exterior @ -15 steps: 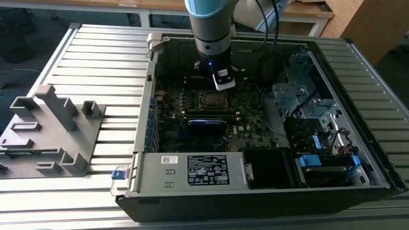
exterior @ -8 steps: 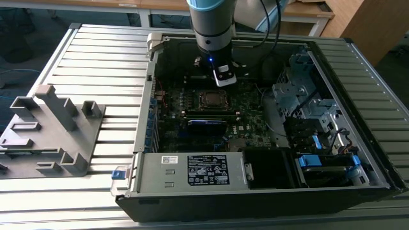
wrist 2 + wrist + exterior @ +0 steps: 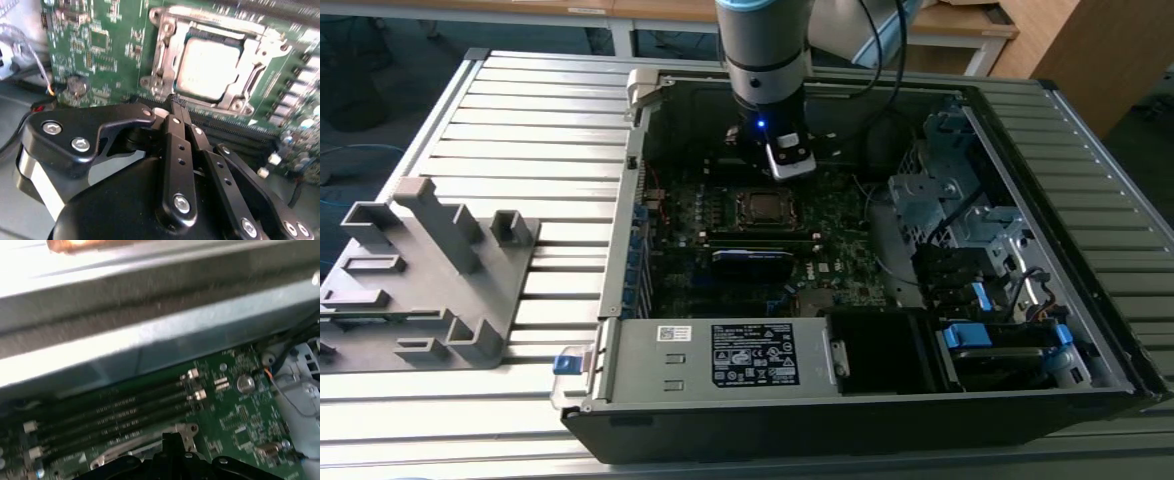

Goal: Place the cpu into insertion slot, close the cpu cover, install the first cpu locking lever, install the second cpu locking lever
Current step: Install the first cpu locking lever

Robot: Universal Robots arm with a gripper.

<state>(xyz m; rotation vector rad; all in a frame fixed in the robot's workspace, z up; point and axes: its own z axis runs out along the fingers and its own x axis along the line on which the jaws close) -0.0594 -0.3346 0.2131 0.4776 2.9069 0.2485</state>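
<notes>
End effector, pinched narrow and holding nothing, hovers just beside the seated cpu.

A ribbed silver metal table (image 3: pixel 520 120) carries an open black tower computer case (image 3: pixel 854 425), with a green motherboard (image 3: pixel 841 250) lying flat inside it. The black end effector (image 3: pixel 783 160) hangs above the board between the case's far wall and the square, silver-rimmed insertion slot (image 3: pixel 761 207), close to both. In the second wrist view its fingertips (image 3: pixel 175 101) press together with nothing between them, just short of the slot's near edge. The thin silver metal cpu cover (image 3: pixel 162 55) lies flat as a frame around the pale silver-grey square cpu (image 3: pixel 210 67), which sits in the slot. Long black memory slots (image 3: pixel 115 410) run beside the socket under the fingers. The grey drive cage (image 3: pixel 947 190) on the exterior view's right stands well apart, with bare board in between.
</notes>
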